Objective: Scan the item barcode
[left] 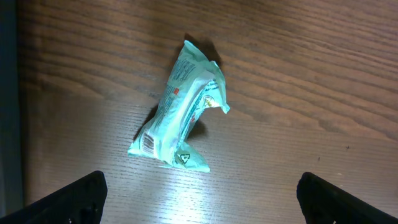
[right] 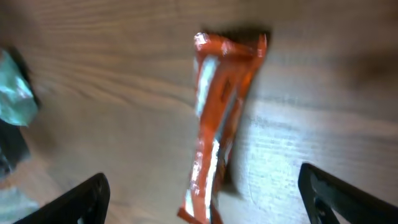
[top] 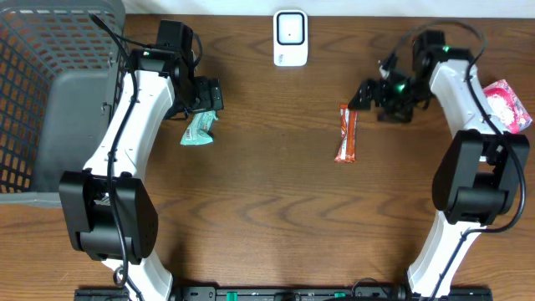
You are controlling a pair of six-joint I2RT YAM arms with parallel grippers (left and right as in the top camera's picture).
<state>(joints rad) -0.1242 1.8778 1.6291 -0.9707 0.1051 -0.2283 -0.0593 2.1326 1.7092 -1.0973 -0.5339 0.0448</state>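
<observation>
Left end effector (top: 203, 99) spread over green packet (top: 199, 130), left of counter (top: 267, 209). Right end effector (top: 368, 94) spread, just right of orange bar (top: 347, 134), mid-right. Risk: crinkly wrappers may slip when pinched, and the barcode may end up facing away from the far scanner (top: 290, 38).

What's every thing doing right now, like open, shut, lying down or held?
Left claw: open, holding nothing.
Right claw: open, holding nothing.
Green packet: crumpled, lying on the table, barcode showing.
Orange packet: lying flat, not gripped.
Pink packet: lying by the right arm, untouched.
Scanner: at the far edge; on or off, cannot tell.
Basket: upright.
</observation>
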